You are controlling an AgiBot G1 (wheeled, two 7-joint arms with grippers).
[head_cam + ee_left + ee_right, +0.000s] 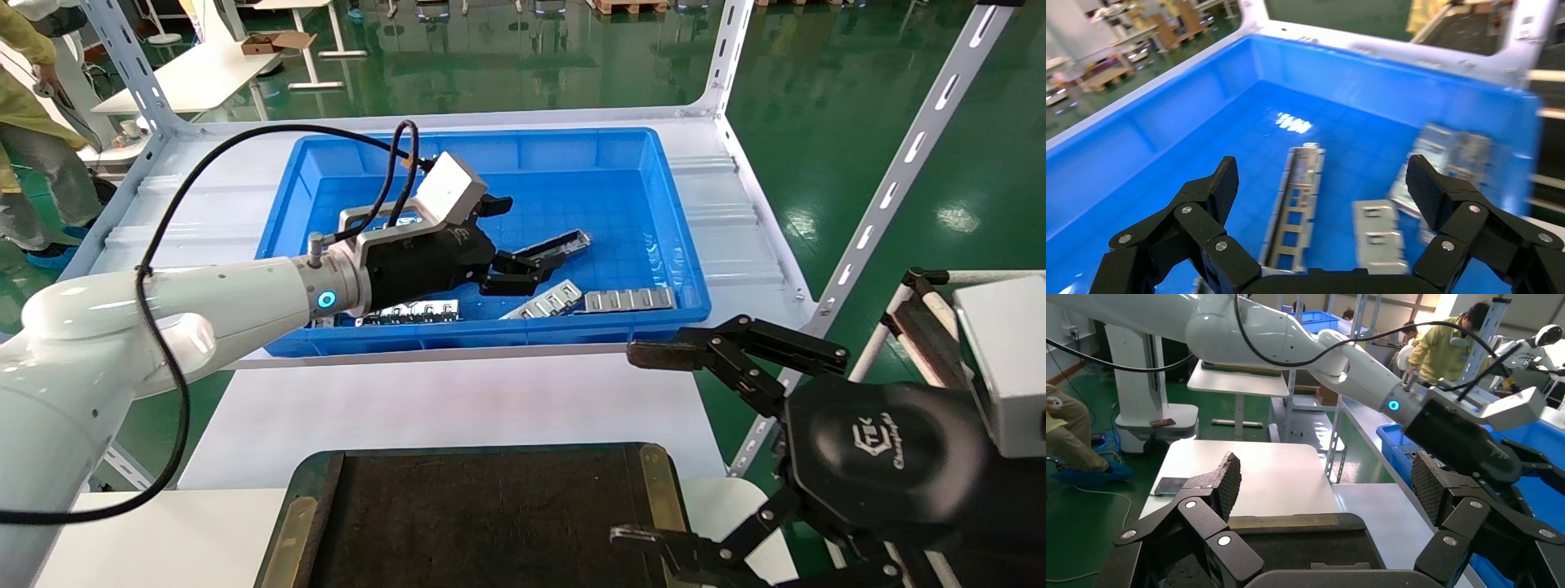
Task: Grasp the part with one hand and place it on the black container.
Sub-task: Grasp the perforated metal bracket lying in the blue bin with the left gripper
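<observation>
We saw a glossy blue plastic bin point(670, 245) holding the bare silver metal part point(1298, 202) and shiny metal plates point(629, 299), while the black container point(490, 523) looked matt, edged with brass-coloured strips point(660, 486).

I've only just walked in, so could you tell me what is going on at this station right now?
The left gripper is reaching into the blue bin with its fingers open, lined up over the part, a long metal channel bar lying on the bin floor. Nothing has been grasped yet. Flat silver plates lie nearby in the bin. The right gripper waits open beside the black container, which holds nothing visible.
</observation>
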